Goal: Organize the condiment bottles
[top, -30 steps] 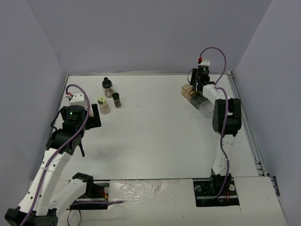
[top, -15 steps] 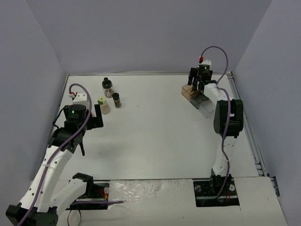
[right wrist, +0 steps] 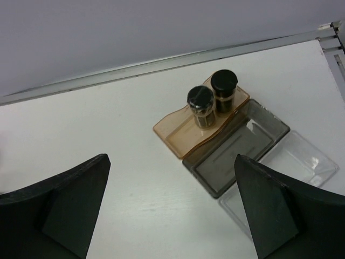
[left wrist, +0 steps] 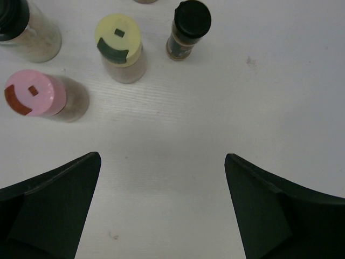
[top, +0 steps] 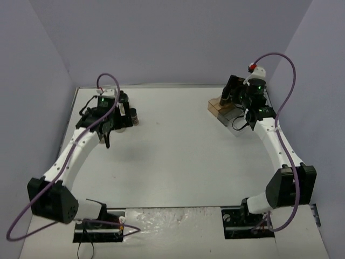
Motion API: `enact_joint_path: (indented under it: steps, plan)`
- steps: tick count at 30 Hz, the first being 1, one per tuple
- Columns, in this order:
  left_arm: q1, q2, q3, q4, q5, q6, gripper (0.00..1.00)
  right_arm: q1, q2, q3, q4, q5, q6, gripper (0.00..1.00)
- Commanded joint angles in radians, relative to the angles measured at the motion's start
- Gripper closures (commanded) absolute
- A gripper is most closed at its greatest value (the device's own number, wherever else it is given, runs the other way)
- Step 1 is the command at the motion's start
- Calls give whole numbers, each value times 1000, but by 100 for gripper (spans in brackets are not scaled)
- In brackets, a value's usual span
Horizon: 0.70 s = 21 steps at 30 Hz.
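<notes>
Left end effector point(left wrist: 161, 162), the nearer one, hung spread wide by the far-left corner; yellow-capped jar point(left wrist: 119, 46) stood upright just ahead.

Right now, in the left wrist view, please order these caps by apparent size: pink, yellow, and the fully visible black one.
1. pink cap and yellow cap: too alike to rank, the pink perhaps slightly larger.
2. black cap: clearly smallest.

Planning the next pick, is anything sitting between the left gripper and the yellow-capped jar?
Nothing visible. In the left wrist view only bare table lies between the open left gripper and the yellow-capped jar. The pink-capped jar stands off to one side, apart from it.
</notes>
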State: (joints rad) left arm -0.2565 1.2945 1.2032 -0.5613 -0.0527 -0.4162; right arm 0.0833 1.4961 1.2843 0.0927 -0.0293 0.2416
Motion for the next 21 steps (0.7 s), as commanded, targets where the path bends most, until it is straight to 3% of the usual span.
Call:
enact_joint_path:
  steps: [1, 10, 21]
  plan:
    - [-17, 142, 163, 99, 22, -59, 3, 55, -212, -162, 60, -34, 92, 0]
    - [-29, 456, 453, 55, -15, -9, 3, 141, -443, -404, 99, -107, 152, 0]
    - [-26, 672, 582, 26, -90, 21, 15, 148, -571, -512, 99, -110, 145, 0]
